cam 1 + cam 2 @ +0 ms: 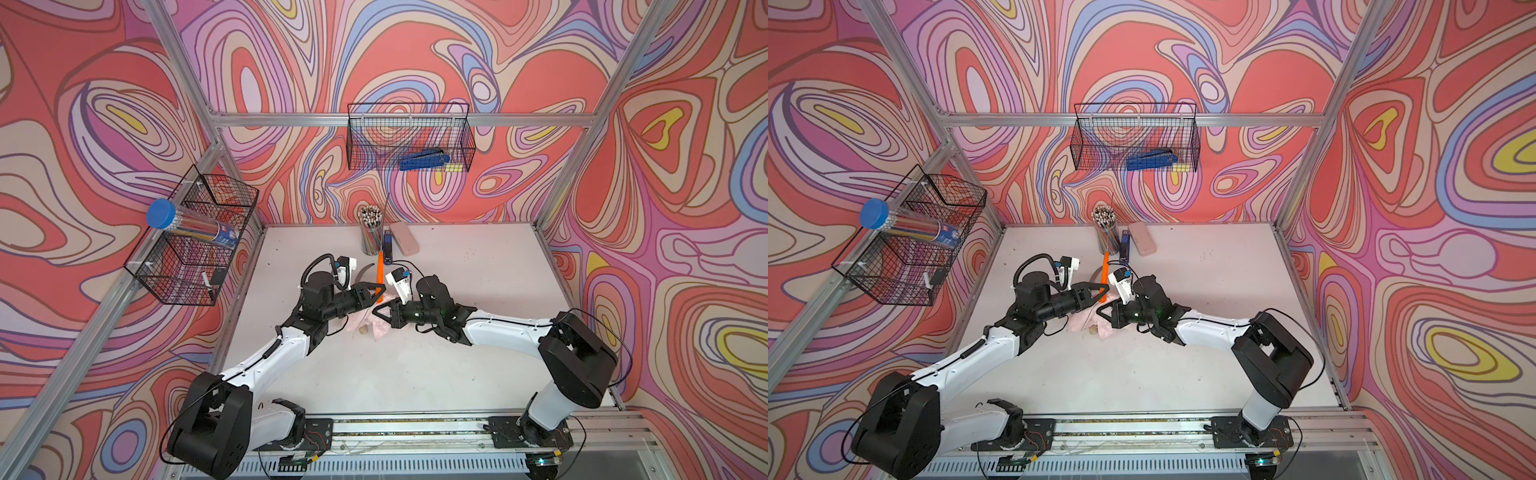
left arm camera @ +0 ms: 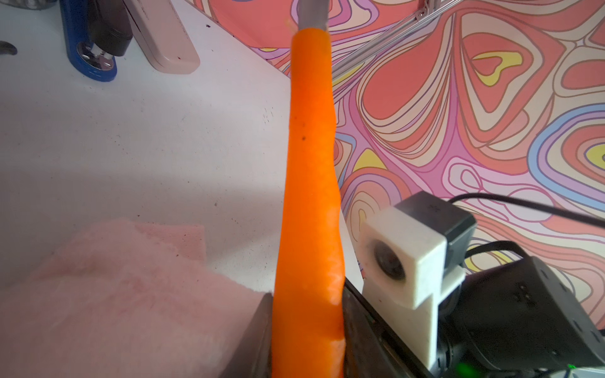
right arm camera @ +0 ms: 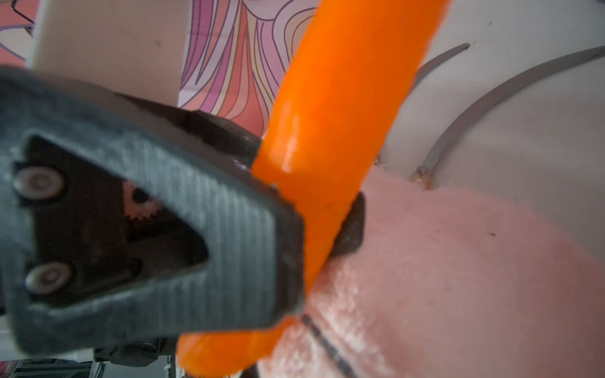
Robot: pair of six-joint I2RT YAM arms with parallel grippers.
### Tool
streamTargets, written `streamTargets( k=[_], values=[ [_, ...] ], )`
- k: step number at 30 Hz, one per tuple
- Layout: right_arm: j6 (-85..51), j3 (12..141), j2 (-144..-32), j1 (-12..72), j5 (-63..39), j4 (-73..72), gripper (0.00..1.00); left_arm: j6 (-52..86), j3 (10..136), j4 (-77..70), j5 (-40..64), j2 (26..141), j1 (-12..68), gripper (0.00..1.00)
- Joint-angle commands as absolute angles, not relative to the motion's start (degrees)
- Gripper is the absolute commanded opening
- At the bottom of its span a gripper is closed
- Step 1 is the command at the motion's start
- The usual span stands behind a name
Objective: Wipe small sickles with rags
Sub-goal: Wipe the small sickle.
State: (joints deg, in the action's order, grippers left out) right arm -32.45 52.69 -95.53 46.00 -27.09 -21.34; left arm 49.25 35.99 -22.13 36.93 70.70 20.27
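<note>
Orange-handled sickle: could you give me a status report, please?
Left gripper shut on orange-handled sickle. Right gripper shut over pink rag, hold unclear. Lying beside rag: another sickle's blade.

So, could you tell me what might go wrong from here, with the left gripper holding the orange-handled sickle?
The left gripper pinches the orange-handled sickle near its handle's end, so wiping pressure could twist it loose. Its blade end looks close to the pencil cup and stapler; a swing might knock them. The blade of another sickle runs out from under the rag, so tugging the rag could drag it.
</note>
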Motion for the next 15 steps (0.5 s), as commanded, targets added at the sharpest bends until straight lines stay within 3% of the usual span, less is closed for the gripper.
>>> streamTargets(
  k=[1,15],
  values=[
    [-33.7,53.4,-95.9,47.9,-34.1,-31.4,0.00,46.9,36.1,-21.9,34.3,71.2,19.5,0.00],
    [-35.6,52.8,-94.7,45.0,-25.0,-25.8,0.00,49.7,34.7,-24.5,35.9,72.2,19.9,0.00]
  ],
)
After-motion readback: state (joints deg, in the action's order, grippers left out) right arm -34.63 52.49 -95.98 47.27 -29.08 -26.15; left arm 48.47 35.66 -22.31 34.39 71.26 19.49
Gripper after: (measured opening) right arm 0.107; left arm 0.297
